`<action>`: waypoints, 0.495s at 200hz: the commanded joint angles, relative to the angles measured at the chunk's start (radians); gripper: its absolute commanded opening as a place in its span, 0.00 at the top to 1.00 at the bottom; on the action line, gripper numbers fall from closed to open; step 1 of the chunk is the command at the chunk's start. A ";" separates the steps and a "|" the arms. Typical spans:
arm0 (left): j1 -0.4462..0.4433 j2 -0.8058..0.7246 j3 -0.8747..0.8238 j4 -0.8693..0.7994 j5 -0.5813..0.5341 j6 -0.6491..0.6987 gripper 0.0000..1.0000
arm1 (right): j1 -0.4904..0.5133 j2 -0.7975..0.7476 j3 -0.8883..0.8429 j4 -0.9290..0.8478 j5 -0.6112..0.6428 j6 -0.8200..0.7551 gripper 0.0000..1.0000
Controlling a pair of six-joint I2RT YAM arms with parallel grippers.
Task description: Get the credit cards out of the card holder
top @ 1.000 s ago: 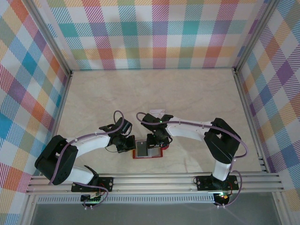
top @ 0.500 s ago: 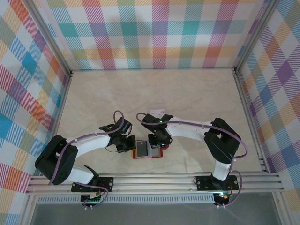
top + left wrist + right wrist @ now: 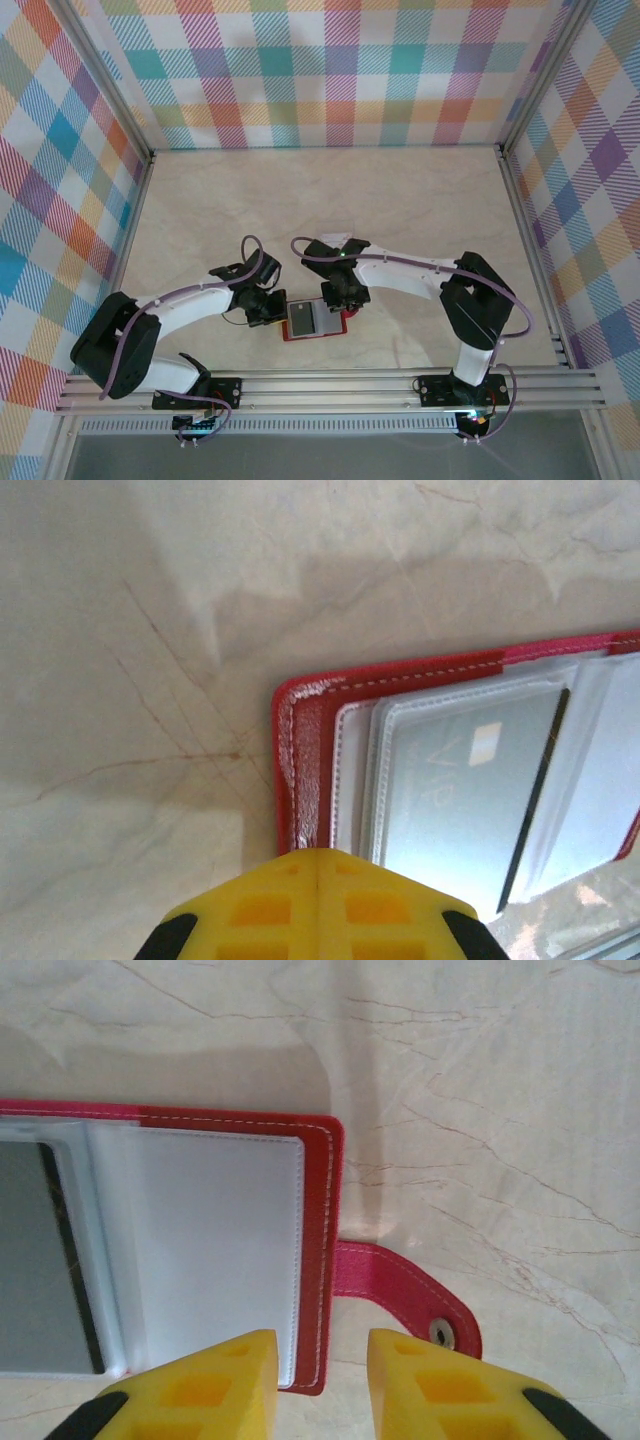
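Note:
The red card holder [image 3: 338, 322] lies open on the table between both grippers. A grey credit card [image 3: 470, 790] with a dark band along one edge sits in its clear left pocket, and it shows again as a dark credit card [image 3: 40, 1260] at the left edge of the right wrist view. My left gripper [image 3: 318, 854] is shut, its tip over the holder's red left edge [image 3: 300, 770]. My right gripper [image 3: 322, 1360] is open, its jaws astride the holder's right edge [image 3: 325, 1240]. Its left finger overlaps the white pocket [image 3: 210, 1250], and the snap tab [image 3: 400, 1295] lies just beyond the right finger.
The marble-patterned tabletop [image 3: 330, 200] spreads bare behind the holder, but for a pale, flat item near the right gripper. Checked cloth walls on a metal frame [image 3: 150, 155] enclose the table on three sides. A metal rail [image 3: 330, 385] with the arm bases runs along the near edge.
The right gripper has shifted slightly toward the holder's right edge, and more of the holder's right half shows from above. The left gripper has stayed shut at the left edge.

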 commanded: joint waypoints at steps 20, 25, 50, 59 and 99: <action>-0.006 -0.043 0.054 -0.051 0.027 0.001 0.97 | -0.005 -0.044 -0.025 0.177 -0.203 -0.001 0.70; -0.009 -0.043 0.057 -0.048 0.030 -0.002 0.97 | -0.009 -0.041 -0.035 0.207 -0.234 0.007 0.70; -0.026 -0.033 0.061 -0.025 0.046 -0.016 0.97 | -0.020 -0.018 -0.071 0.336 -0.344 0.042 0.72; -0.032 -0.026 0.060 -0.014 0.050 -0.021 0.97 | -0.024 -0.007 -0.080 0.365 -0.368 0.052 0.72; -0.046 0.027 0.041 0.053 0.101 -0.027 0.97 | -0.040 0.034 -0.118 0.457 -0.437 0.080 0.72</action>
